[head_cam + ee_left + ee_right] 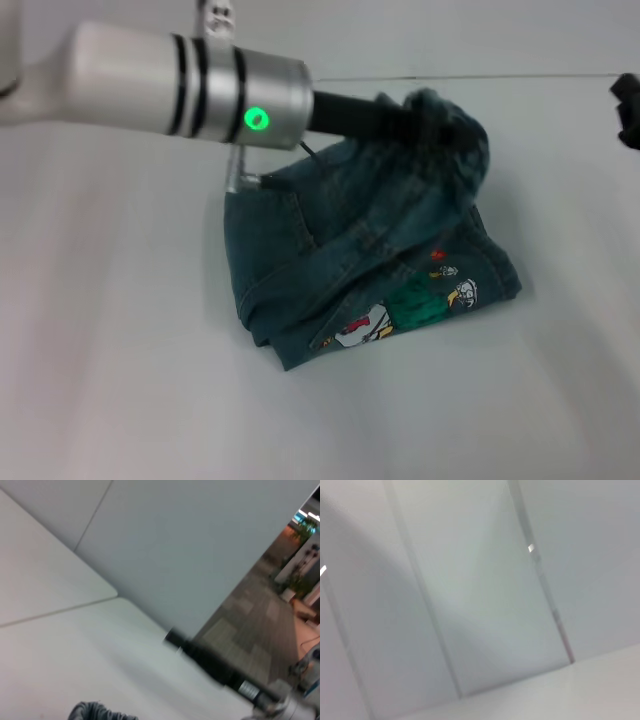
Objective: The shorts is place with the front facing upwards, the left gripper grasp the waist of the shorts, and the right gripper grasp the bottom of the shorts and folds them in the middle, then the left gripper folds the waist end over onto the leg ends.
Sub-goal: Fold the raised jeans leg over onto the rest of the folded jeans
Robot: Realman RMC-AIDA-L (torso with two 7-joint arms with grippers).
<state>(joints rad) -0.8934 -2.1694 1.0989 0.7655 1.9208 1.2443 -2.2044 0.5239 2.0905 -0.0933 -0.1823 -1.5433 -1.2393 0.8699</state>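
Denim shorts (370, 260) hang lifted, pinched in the left gripper (440, 125) fingers.

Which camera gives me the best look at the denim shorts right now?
The head view: the shorts show whole on the table, one end lifted by the left gripper, embroidered patch visible. The left wrist view catches only a dark sliver of fabric at its edge. The right wrist view shows none of them.

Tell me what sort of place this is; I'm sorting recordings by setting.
Probably a lab or office test area, not a home. The shorts lie on a plain white table, grey partition panels stand behind it, and the left wrist view shows an open tiled floor with potted plants beyond.
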